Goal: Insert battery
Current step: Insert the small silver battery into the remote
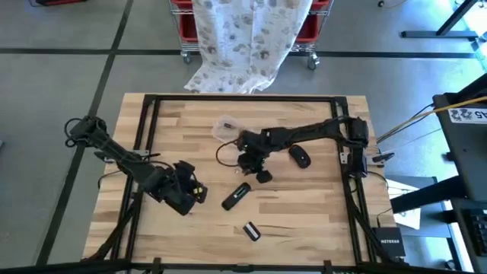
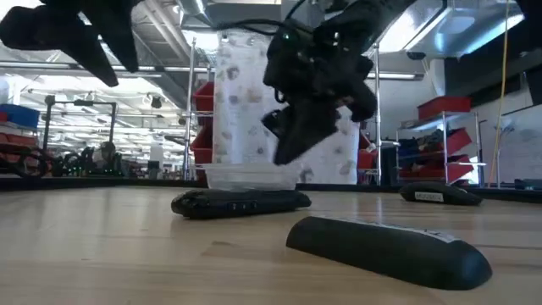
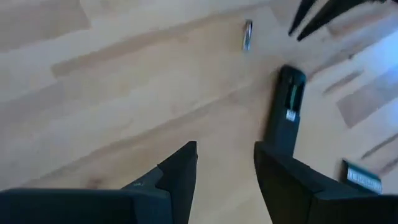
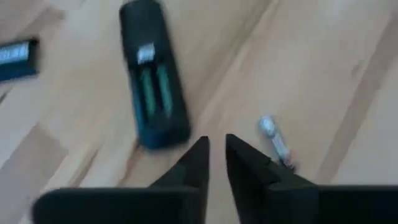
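Note:
A black remote (image 1: 236,196) lies face down on the wooden table, its open battery compartment (image 4: 152,87) showing green inside. A small silver battery (image 4: 273,143) lies on the wood just beyond my right gripper (image 4: 216,146), which hovers above the table with a narrow gap between its fingers and nothing in it. The battery (image 3: 247,34) also shows in the left wrist view, beyond the remote (image 3: 286,109). My left gripper (image 1: 190,194) stands open left of the remote, holding nothing. The loose battery cover (image 1: 251,230) lies near the front edge.
A black mouse-like object (image 1: 299,157) lies right of my right gripper. A clear plastic container (image 1: 226,128) stands toward the far side. A black frame (image 1: 243,97) borders the table. Bare wood lies at the table's near left and near right.

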Motion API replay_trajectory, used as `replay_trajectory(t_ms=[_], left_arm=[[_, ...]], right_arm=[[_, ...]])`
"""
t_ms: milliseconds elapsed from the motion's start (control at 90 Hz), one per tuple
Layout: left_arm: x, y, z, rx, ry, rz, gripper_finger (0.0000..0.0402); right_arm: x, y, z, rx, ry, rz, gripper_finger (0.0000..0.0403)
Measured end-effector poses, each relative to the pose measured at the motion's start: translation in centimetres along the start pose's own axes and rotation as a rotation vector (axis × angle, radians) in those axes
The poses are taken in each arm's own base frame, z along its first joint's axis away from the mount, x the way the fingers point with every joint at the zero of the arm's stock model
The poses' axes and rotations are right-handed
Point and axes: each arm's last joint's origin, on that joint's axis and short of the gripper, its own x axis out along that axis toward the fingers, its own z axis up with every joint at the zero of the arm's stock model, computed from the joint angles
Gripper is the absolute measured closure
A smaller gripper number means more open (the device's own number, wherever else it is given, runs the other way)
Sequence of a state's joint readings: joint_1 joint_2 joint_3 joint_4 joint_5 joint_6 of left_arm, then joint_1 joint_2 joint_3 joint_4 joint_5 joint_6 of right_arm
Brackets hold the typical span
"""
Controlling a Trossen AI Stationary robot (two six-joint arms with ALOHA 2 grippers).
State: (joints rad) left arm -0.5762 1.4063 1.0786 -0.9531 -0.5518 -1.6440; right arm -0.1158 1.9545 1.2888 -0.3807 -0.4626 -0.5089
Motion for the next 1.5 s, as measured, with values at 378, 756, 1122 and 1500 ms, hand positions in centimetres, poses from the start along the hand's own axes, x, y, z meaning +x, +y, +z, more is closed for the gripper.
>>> replay_trajectory(t_ms=[378,756,1122,1500], left_arm=[[-0.1,-0.1,-0.2,0.025,0.049,-0.014,0.0261],[-0.1,-0.5,-0.2,-0.004,0.047,-0.048,0.0261],[-0.1,-0.5,-0.2,-0.005,0.028,-0.048,0.0261],[-0.1,-0.5,-0.1,-0.011,0.017,-0.046,0.0261]], right_arm=[[1.1,-1.6,-1.1,-0.045,0.021,-0.075,0.0226],[3.6,-1.8,-2.1,-0.008,0.088,-0.111,0.0274],[3.7,-1.4,-2.2,0.14,0.138,-0.15,0.0392],[5.1,0.8,0.5,0.06,0.074,-0.136,0.0396]])
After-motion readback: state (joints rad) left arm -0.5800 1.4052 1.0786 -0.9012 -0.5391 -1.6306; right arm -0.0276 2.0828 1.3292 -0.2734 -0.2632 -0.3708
